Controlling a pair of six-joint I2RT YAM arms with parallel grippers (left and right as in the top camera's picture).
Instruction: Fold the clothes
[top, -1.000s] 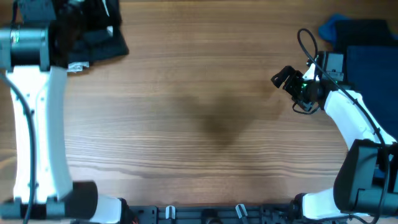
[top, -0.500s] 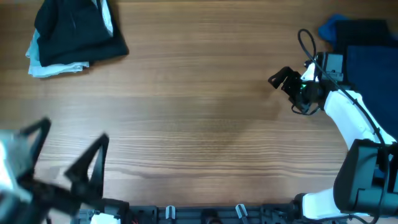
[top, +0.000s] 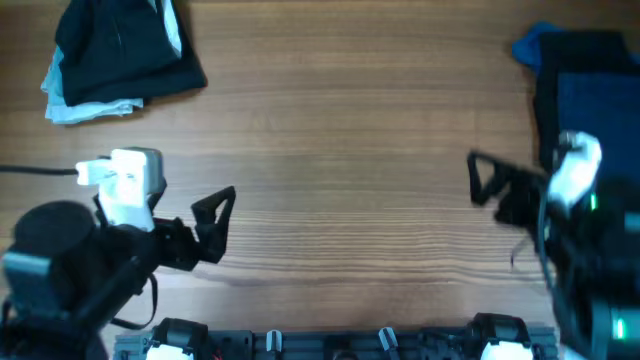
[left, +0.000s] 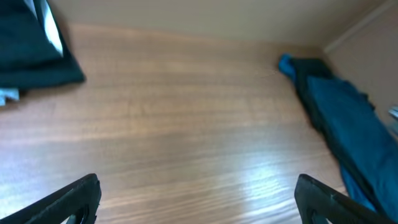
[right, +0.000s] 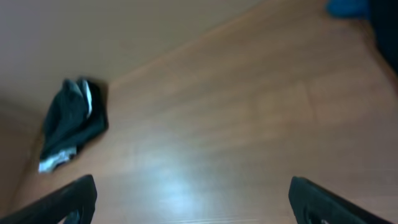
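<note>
A folded dark garment with a white and pale blue edge (top: 118, 55) lies at the table's far left; it also shows in the left wrist view (left: 31, 50) and the right wrist view (right: 71, 124). A pile of dark blue clothes (top: 585, 75) lies at the far right, also in the left wrist view (left: 342, 118). My left gripper (top: 215, 228) is open and empty over bare wood at the front left. My right gripper (top: 490, 190) is open and empty over bare wood at the right, near the blue pile.
The wooden table (top: 340, 150) fills the view between the two piles. A bright blue piece (top: 528, 45) sticks out at the top of the blue pile. A rail with clips (top: 330, 342) runs along the front edge.
Both arms have pulled back toward the front edge. The left arm left the dark garment at the far left and came down to the front left. The right gripper moved nearer.
</note>
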